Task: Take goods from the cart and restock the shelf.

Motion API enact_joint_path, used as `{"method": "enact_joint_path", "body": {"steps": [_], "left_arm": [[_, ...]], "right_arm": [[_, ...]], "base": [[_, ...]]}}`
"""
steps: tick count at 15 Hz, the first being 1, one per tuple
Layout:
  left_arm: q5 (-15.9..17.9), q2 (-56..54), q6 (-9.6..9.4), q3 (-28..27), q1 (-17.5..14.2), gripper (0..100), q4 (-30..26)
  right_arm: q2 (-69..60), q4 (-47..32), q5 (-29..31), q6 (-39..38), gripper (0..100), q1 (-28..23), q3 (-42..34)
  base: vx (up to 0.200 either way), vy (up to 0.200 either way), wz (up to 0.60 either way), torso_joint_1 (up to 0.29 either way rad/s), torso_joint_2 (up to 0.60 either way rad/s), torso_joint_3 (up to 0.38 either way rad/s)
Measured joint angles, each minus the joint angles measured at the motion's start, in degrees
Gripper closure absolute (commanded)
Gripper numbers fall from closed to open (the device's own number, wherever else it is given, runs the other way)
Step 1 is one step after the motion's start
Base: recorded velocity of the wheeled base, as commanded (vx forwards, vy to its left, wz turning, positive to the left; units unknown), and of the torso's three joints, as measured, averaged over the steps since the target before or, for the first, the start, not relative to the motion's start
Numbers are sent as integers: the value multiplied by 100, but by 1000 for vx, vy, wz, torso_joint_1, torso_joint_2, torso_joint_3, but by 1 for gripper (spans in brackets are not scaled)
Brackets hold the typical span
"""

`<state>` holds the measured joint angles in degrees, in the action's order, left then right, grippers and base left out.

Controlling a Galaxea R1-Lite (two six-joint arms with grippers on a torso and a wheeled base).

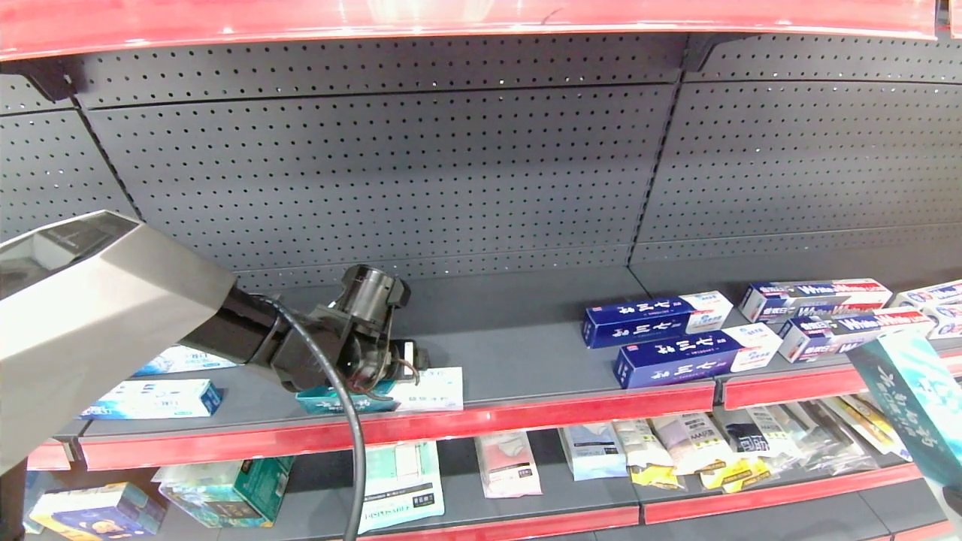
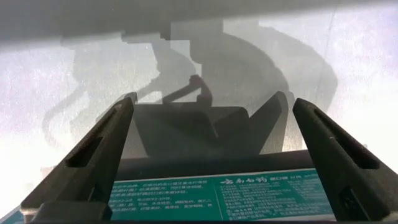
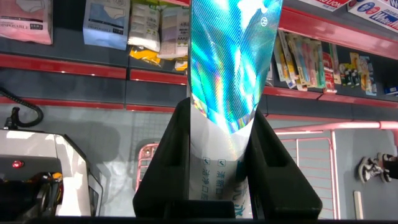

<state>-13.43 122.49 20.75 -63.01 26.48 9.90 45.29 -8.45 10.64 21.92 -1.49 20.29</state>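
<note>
A teal and white toothpaste box (image 1: 421, 391) lies lengthwise along the front of the grey shelf (image 1: 518, 361). My left gripper (image 2: 211, 109) hovers just over it, open, with the box (image 2: 211, 193) lying crosswise under its spread fingers (image 2: 93, 168). In the head view the left wrist (image 1: 361, 338) covers the box's left half. My right gripper (image 3: 222, 112) is shut on a teal holographic toothpaste box (image 3: 233, 68), held upright. That box (image 1: 913, 402) rises at the right edge of the head view, in front of the shelf's right bay.
Two blue boxes (image 1: 657, 319) and several white-and-blue ones (image 1: 815, 297) lie on the shelf's right part, pale boxes (image 1: 150, 398) at its left. Its middle is bare. A red shelf (image 1: 451, 19) hangs overhead. The lower shelf (image 1: 526, 496) holds packets. A pink wire cart (image 3: 311, 162) stands below.
</note>
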Motion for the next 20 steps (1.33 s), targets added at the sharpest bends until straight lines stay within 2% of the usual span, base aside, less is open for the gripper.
{"method": "enact_joint_path", "body": {"steps": [11,14,20], "left_arm": [[63,-50,7,141,-10,0,39],[233,-39,-6,141,-5,0,137],[310,50,-11,146,22,0,463]], "right_arm": [[-11,0,0,2,100,0,-6],[-1,0,-2,2,100,0,-6],[22,-6,5,2,100,0,-33]], "base": [[0,0,0,0,0,0],[0,0,0,0,0,0],[0,0,0,0,0,0]]}}
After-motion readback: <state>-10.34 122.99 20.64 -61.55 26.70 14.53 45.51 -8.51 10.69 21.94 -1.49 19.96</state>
